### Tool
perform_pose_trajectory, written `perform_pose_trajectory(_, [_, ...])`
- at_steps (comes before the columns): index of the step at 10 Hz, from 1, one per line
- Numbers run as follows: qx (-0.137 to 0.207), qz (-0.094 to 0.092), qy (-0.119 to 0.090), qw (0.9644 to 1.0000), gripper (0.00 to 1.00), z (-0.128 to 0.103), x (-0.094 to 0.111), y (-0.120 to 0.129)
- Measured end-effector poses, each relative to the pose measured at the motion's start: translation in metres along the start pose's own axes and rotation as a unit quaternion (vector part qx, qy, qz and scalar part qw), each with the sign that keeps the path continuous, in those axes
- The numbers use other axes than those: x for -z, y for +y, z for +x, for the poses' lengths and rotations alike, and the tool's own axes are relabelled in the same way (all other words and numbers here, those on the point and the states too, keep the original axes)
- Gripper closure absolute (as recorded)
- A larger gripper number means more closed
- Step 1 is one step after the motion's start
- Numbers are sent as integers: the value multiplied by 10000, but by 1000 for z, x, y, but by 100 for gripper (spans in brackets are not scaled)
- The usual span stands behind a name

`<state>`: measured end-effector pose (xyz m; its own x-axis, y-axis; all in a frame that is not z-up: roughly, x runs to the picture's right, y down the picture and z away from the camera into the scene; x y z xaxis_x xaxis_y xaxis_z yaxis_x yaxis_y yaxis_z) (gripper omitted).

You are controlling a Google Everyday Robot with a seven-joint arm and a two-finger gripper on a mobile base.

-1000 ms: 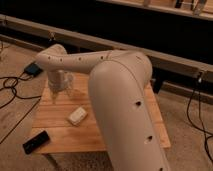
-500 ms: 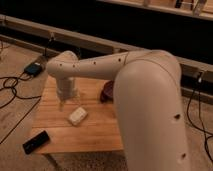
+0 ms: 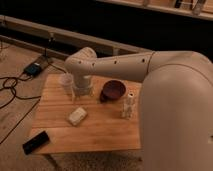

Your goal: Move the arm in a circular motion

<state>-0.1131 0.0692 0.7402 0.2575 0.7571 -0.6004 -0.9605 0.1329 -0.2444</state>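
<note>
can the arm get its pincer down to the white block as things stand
Probably yes. The pincer hangs over the table just behind the white block, with bare wood between; the bowl and the cup sit off to the sides.

Single camera view only, with earlier pictures to compare against. My view sits high, looking steeply down and forward across worktop (image 3: 100, 131) toward dark wall strip beyond. Arm (image 3: 165, 95) enters from right foreground, very near lens, its bulk filling lower right corner and hiding that side of scene. End effector (image 3: 82, 91) hangs mid-left in frame, over far left part of worktop. Floor with cables (image 3: 15, 87) visible at left edge.
</note>
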Motion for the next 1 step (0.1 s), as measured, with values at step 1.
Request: perform_pose_trajectory(1, [28,-20,10,10000,35,0,0,5])
